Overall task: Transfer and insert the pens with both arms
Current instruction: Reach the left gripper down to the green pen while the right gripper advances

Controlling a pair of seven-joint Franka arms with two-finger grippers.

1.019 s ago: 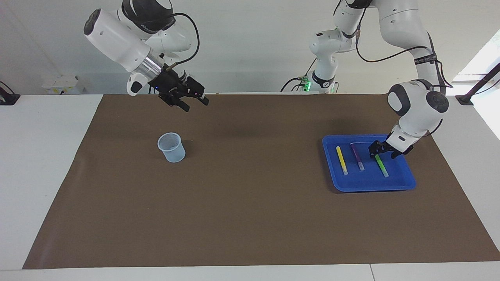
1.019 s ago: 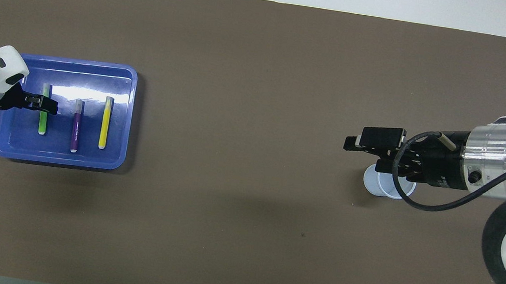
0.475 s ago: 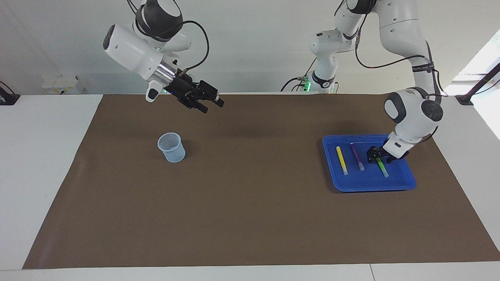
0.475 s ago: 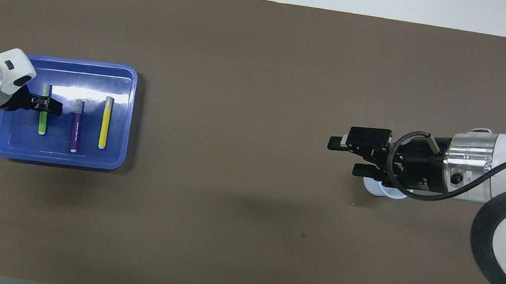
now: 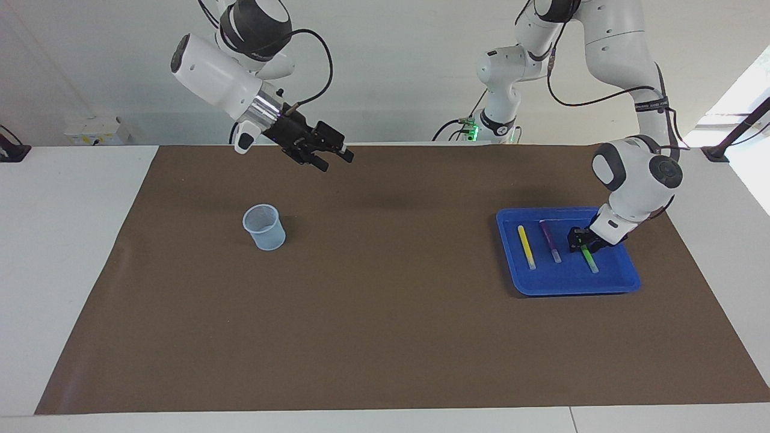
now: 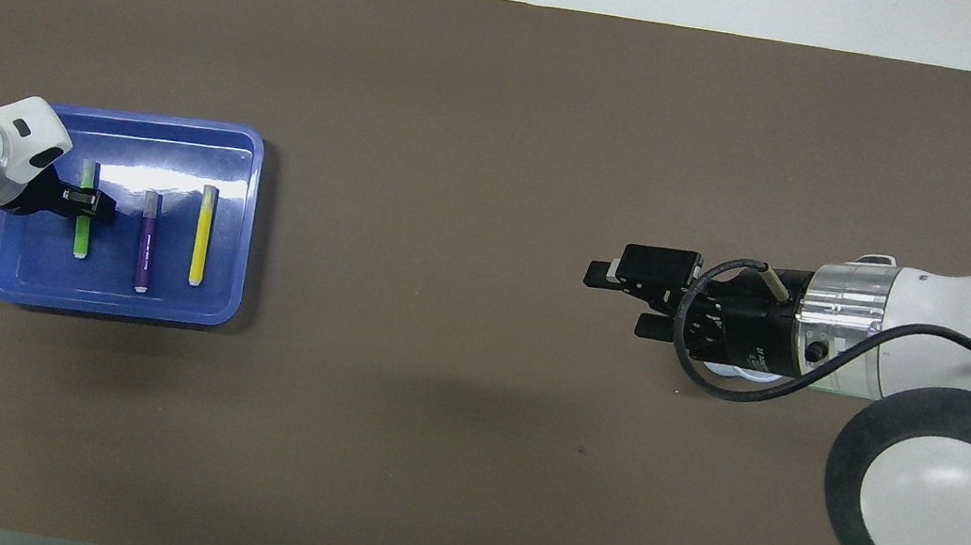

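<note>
Pens lie side by side in a blue tray (image 5: 625, 281) on the table's brown mat (image 5: 385, 337): the yellow pen (image 5: 527, 247), the purple pen (image 5: 550, 240) and the green pen (image 5: 589, 258). Left claw (image 5: 580, 242) is down in the tray, closing on the green pen. Right claw (image 5: 334, 159), fingers apart, hangs over the mat away from the tray, near a clear cup (image 5: 264, 227).

Bright, even light; white glare on the blue tray (image 6: 135, 130); soft shadows on the brown mat (image 5: 385, 337); both views sharp.
</note>
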